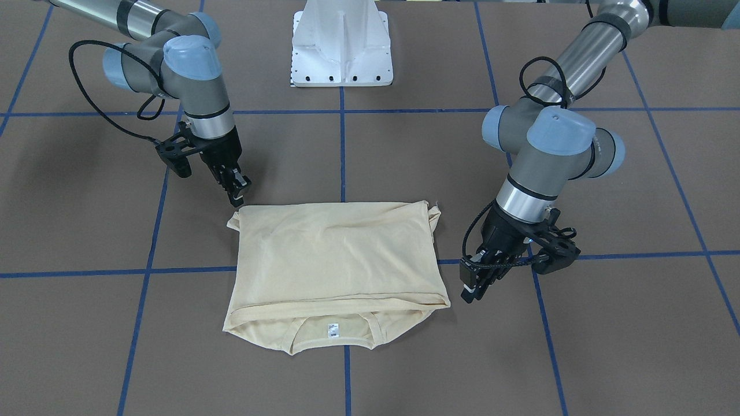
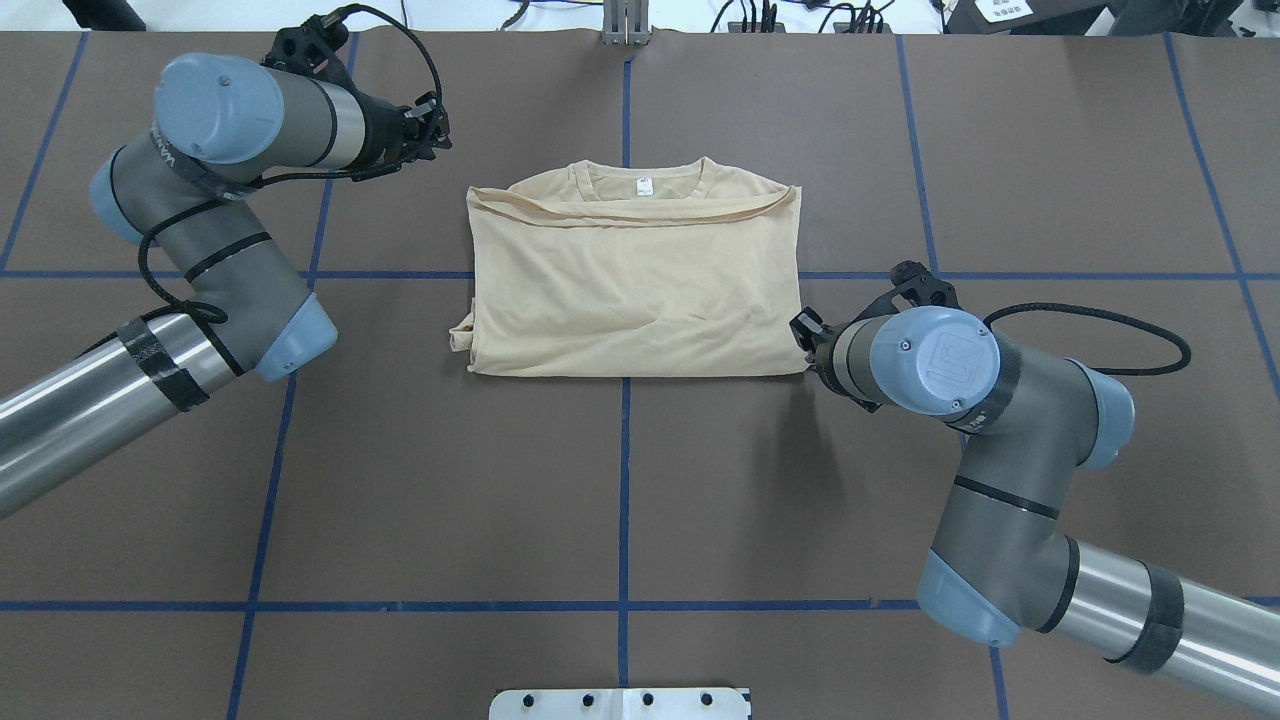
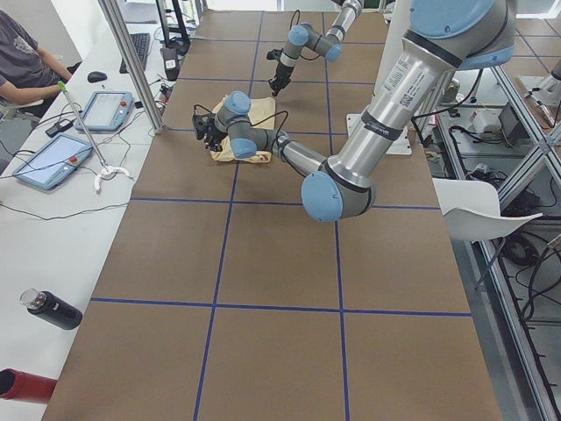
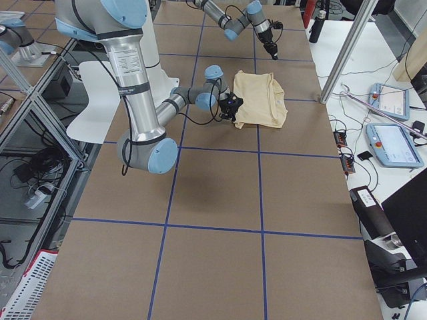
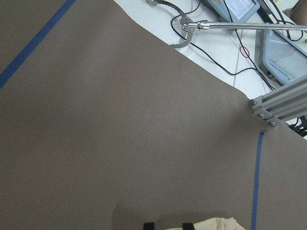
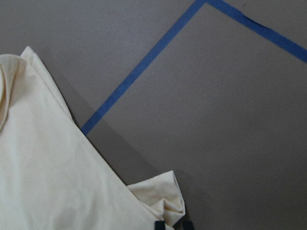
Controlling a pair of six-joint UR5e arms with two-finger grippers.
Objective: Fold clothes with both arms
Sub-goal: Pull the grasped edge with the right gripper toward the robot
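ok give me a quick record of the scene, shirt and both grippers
shirt: cream T-shirt, folded to a rectangle, flat on the table
neck label: showing, on the side far from the robot
print: not visible
left gripper: open, beside a far corner, holding nothing
right gripper: at a near corner, open or shut unclear

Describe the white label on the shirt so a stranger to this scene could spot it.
On the brown table crossed by blue tape lines lies a folded cream-yellow T-shirt. Its neckline shows along the edge farthest from the white pedestal base, and just inside it sits the small white neck label, the only white patch on the fabric.
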